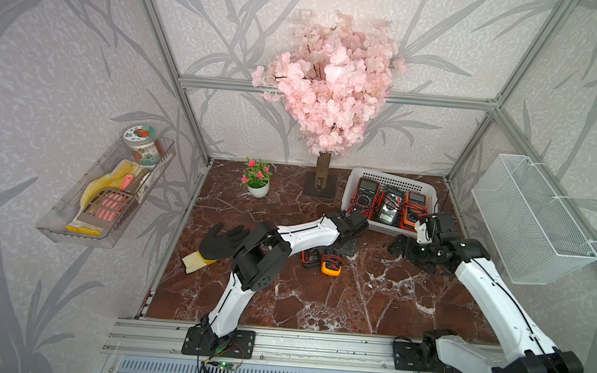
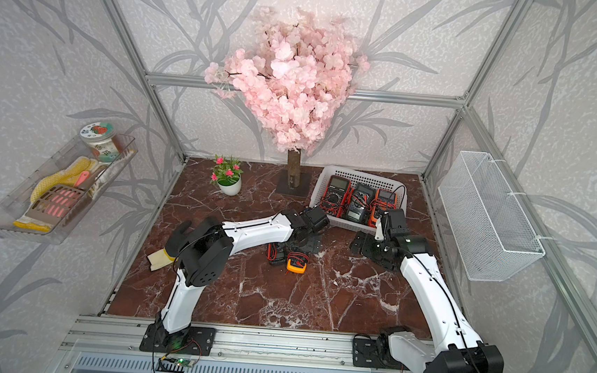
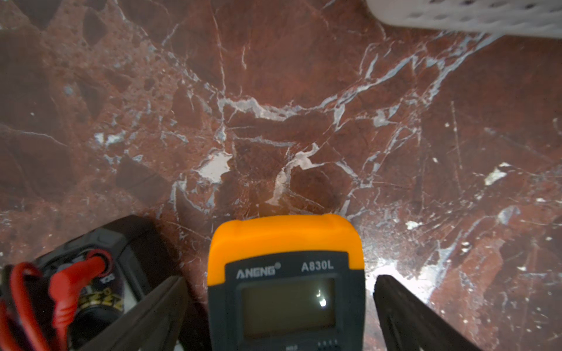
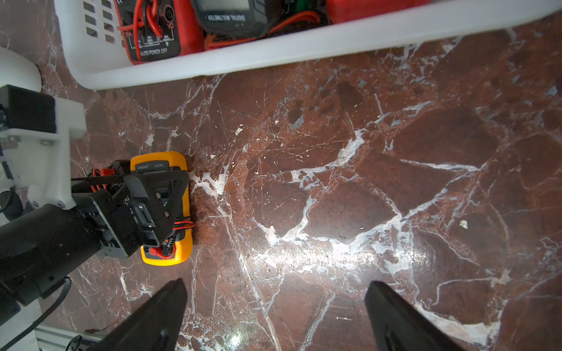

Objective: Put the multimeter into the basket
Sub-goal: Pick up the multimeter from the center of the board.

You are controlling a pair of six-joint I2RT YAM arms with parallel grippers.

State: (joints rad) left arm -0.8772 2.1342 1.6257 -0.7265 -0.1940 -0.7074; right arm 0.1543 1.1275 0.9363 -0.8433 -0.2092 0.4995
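left end effector: the left end effector (image 3: 279, 281) is low over the counter (image 1: 353, 301), jaws spread, straddling the orange ANENG multimeter (image 3: 286, 273) with one finger on each side; the wrist view shows a sliver of gap on both sides, so it's released, not clamped on yet
task thing: the orange ANENG multimeter lies flat on the counter, screen up, red leads wrapped round its lower half, about mid-counter and short of the basket
neighbour: a black multimeter (image 3: 127, 234) with a red lead plugged in sits just beside it, right next to one finger; can't tell if they touch
right end effector: the right end effector (image 4: 276, 284) hangs a bit further back over bare marble, jaws wide, holding nothing, near the basket's front rim
basket: the white perforated basket (image 1: 392, 175) is at the far right of the counter, holding a red-cased multimeter (image 1: 366, 194), a grey multimeter (image 1: 390, 207) and an orange-red multimeter (image 1: 413, 203) side by side, leads tangled over them
step in hand: I'd call this the grasp, lined up but not squeezed
next move: probably close on the orange case's sides without nipping the black multimeter or snagging leads, then lift clear of the flared rim and carry it back and right; the basket looks pretty full, so it may have to land on top
watch out: the right arm sits close to the basket front, so the path could get tight
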